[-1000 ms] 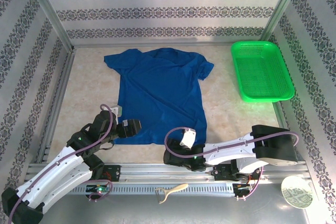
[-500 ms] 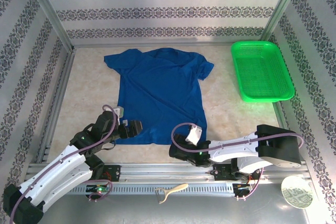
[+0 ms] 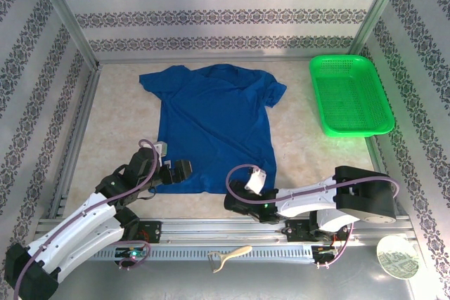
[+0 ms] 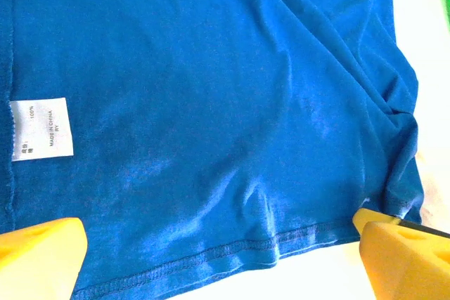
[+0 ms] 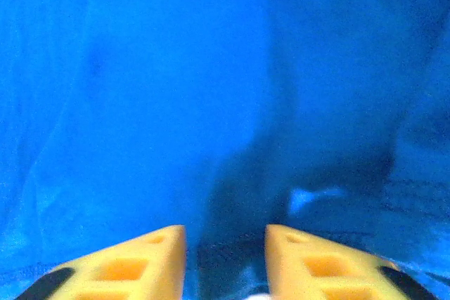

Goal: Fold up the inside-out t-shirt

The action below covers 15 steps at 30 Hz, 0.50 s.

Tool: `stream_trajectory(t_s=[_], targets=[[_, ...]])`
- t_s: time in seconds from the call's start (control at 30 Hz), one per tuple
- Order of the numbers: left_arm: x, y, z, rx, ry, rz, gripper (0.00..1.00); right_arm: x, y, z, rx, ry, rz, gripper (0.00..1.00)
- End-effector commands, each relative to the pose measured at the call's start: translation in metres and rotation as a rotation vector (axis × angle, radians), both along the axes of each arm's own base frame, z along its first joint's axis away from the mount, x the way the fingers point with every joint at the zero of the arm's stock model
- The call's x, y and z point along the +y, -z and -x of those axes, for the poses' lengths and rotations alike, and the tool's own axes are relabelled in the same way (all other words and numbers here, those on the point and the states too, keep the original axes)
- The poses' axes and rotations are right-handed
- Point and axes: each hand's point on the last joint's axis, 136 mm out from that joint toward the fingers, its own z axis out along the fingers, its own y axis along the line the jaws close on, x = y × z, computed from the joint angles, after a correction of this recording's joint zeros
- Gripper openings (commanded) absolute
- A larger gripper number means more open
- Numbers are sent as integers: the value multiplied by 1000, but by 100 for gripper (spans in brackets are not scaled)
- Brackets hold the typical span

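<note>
The inside-out t-shirt (image 3: 214,124) lies flat on the table, royal blue, collar at the far end and hem toward me. Its white care label (image 4: 41,129) shows near the left side seam. My left gripper (image 3: 183,171) hovers over the hem's left corner, open wide, and its yellow fingers (image 4: 42,258) straddle the stitched hem in the left wrist view (image 4: 218,237). My right gripper (image 3: 256,179) sits at the hem's right corner. In the right wrist view (image 5: 225,237) its jaws stand narrowly apart with a dark fold of t-shirt (image 5: 176,89) rising between them.
A green mesh basket (image 3: 349,94) stands at the back right. Patterned walls and metal posts (image 3: 67,15) close in the table on three sides. A pale hooked tool (image 3: 230,254) and a round disc (image 3: 397,256) lie by the front rail.
My right gripper's jaws have narrowed around the hem fold and it has edged onto the right corner. My left gripper barely moved, still wide open.
</note>
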Motion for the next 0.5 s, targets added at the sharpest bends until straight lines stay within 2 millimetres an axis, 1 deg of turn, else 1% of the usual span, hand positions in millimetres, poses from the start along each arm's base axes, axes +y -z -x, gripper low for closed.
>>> stream_trajectory(t_s=[0.0, 0.1, 0.13, 0.3, 0.4, 0.47], targets=[[-6, -3, -1, -21, 22, 14, 100, -15, 10, 1, 10, 10, 33, 19], [-5, -2, 0, -23, 27, 2, 100, -20, 5, -2, 0, 6, 26, 2], [-4, -1, 0, -23, 30, -5, 100, -21, 1, -2, -6, 0, 23, 0], [-5, -3, 2, -25, 76, -45, 100, -32, -24, -6, -55, -27, 38, 0], [-9, -3, 6, -20, 142, -83, 100, -46, -35, -7, -75, -29, 64, 0], [-16, -5, 9, -43, 200, -117, 100, -57, -40, -8, -83, -31, 83, 0]])
